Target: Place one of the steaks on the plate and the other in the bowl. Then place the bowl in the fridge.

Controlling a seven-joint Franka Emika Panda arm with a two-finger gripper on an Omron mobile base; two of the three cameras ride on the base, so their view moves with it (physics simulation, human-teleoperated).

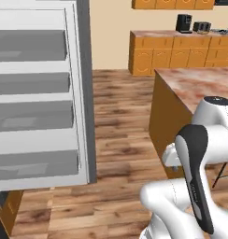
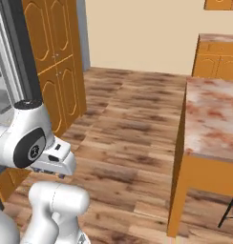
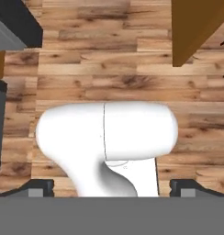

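Gripper [image 3: 112, 187] with small dark fingertips [image 3: 40, 187] spread wide apart, holding nothing, points down at brown wood-plank floor [image 3: 109, 69], while the tall grey steel fridge [image 1: 41, 98] stands open at nine o'clock, pale shelves bare.

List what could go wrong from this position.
The fridge door stands swung open right beside the base, so driving or swinging the arm could clip its edge. The marble-topped island closes in the other side, leaving a narrow floor lane. The gripper is open and empty, aimed at the floor, with task progress unclear.
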